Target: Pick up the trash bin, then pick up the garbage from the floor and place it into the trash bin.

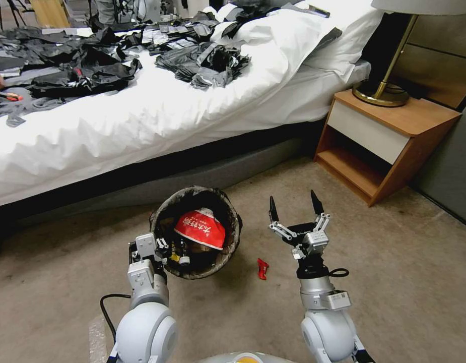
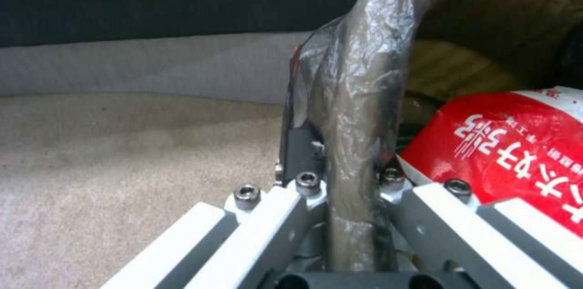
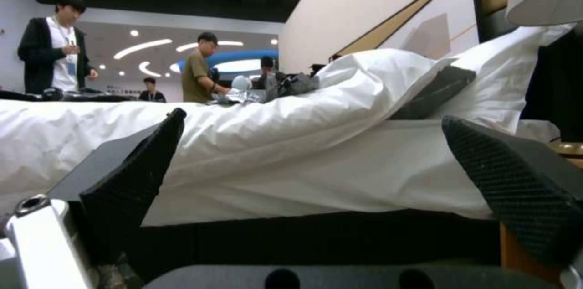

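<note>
The trash bin (image 1: 202,204), its rim wrapped in a dark liner, is tilted with its mouth toward me just in front of the bed. Inside lies a red-and-white snack packet (image 1: 200,228). My left gripper (image 1: 164,247) is shut on the bin's left rim; the left wrist view shows the lined rim (image 2: 358,111) clamped between the jaws, with the packet (image 2: 510,152) beside it. A small red piece of garbage (image 1: 262,268) lies on the carpet between the bin and my right arm. My right gripper (image 1: 294,204) is open, empty, pointing up toward the bed (image 3: 291,161).
The bed (image 1: 142,121) with white bedding and black bags runs across the back. A wooden nightstand (image 1: 384,141) with a brass lamp (image 1: 381,93) stands at the right. A black cable (image 1: 109,307) loops out from my left arm. Open carpet lies right of my right arm.
</note>
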{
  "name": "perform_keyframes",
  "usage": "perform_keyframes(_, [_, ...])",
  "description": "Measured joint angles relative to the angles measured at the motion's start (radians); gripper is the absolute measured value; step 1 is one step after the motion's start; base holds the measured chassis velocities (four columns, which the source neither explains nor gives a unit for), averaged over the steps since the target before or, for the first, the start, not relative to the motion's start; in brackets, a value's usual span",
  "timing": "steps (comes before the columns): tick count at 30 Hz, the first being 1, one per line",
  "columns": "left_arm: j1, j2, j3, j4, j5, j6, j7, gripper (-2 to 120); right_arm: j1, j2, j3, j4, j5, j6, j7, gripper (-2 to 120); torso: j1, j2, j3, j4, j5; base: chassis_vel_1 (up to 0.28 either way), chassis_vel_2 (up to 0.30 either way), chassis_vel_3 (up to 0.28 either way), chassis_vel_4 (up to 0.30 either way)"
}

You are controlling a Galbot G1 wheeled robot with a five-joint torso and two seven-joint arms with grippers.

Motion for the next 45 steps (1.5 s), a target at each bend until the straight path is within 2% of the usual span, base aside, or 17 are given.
perform_keyframes(6, [0.000,0.004,-0.001,0.000,-0.001,0.000,0.000,0,0.025,-0.030,-0.022,0.003,0.006,-0.039,0.032,100,0.000,0.000,0.000,0.0000,0.0000,0.000,0.000,0.000,0.000])
perform_keyframes(11, [-0.002,0.008,-0.003,-0.004,-0.004,0.001,0.000,0,0.045,-0.059,-0.057,0.011,0.041,-0.128,0.057,100,0.000,0.000,0.000,0.0000,0.0000,0.000,0.000,0.000,0.000])
perform_keyframes(15, [-0.004,0.014,-0.011,-0.011,-0.012,0.003,0.000,0,0.086,-0.112,-0.116,0.022,0.138,-0.333,0.140,100,0.000,0.000,0.000,0.0000,0.0000,0.000,0.000,0.000,0.000])
perform_keyframes(16, [-0.004,0.014,-0.011,-0.011,-0.012,0.003,0.000,0,0.086,-0.112,-0.116,0.022,0.138,-0.333,0.140,100,0.000,0.000,0.000,0.0000,0.0000,0.000,0.000,0.000,0.000])
perform_keyframes(19, [-0.004,0.014,-0.012,-0.014,-0.013,0.003,0.000,0,0.125,-0.137,-0.148,0.001,0.224,-0.431,0.184,100,0.000,0.000,0.000,0.0000,0.0001,0.000,0.000,0.000,0.000])
perform_keyframes(21, [-0.004,0.014,-0.012,-0.014,-0.013,0.003,0.000,0,0.134,-0.141,-0.154,-0.005,0.242,-0.455,0.193,100,0.000,0.000,0.000,0.0001,0.0000,0.000,0.000,0.000,0.000])
perform_keyframes(23, [-0.005,0.014,-0.012,-0.014,-0.014,0.004,-0.001,0,0.158,-0.152,-0.174,-0.021,0.301,-0.553,0.230,100,0.000,0.000,0.000,0.0001,0.0000,0.000,0.000,0.000,0.000])
perform_keyframes(24, [-0.005,0.014,-0.012,-0.014,-0.014,0.004,-0.001,0,0.158,-0.152,-0.174,-0.021,0.301,-0.553,0.230,100,0.000,0.000,0.000,0.0001,0.0000,0.000,0.000,0.000,0.000])
perform_keyframes(27, [-0.009,0.011,-0.011,-0.012,-0.014,0.004,-0.001,0,0.180,-0.169,-0.210,-0.045,0.393,-0.704,0.280,100,0.000,0.000,0.000,-0.0001,0.0000,0.000,0.000,0.000,0.000])
perform_keyframes(28, [-0.009,0.011,-0.011,-0.012,-0.014,0.004,-0.001,0,0.180,-0.169,-0.210,-0.045,0.393,-0.704,0.280,100,0.000,0.000,0.000,-0.0001,0.0000,0.000,0.000,0.000,0.000])
perform_keyframes(31, [-0.008,0.010,-0.010,-0.009,-0.014,0.004,-0.001,0,0.199,-0.172,-0.245,-0.087,0.458,-0.811,0.318,100,0.000,0.000,0.000,0.0000,0.0000,0.000,0.000,0.000,0.000])
perform_keyframes(32, [-0.008,0.010,-0.010,-0.009,-0.014,0.004,-0.001,0,0.199,-0.172,-0.245,-0.087,0.458,-0.811,0.318,100,0.000,0.000,0.000,0.0000,0.0000,0.000,0.000,0.000,0.000])
perform_keyframes(34, [-0.006,0.010,-0.011,-0.008,-0.014,0.004,-0.001,0,0.218,-0.173,-0.264,-0.120,0.500,-0.877,0.329,100,0.000,0.000,0.000,-0.0001,-0.0001,0.000,0.000,0.000,0.000])
perform_keyframes(38, [-0.005,0.010,-0.012,-0.008,-0.014,0.004,-0.001,0,0.261,-0.175,-0.300,-0.180,0.545,-0.950,0.349,100,0.000,0.000,0.000,-0.0001,-0.0001,0.000,0.000,0.000,0.000])
perform_keyframes(45, [-0.005,0.004,-0.011,-0.008,-0.011,0.004,-0.001,0,0.304,-0.167,-0.331,-0.285,0.577,-0.996,0.356,100,0.000,0.000,0.000,0.0000,0.0000,0.000,0.000,0.000,0.000])
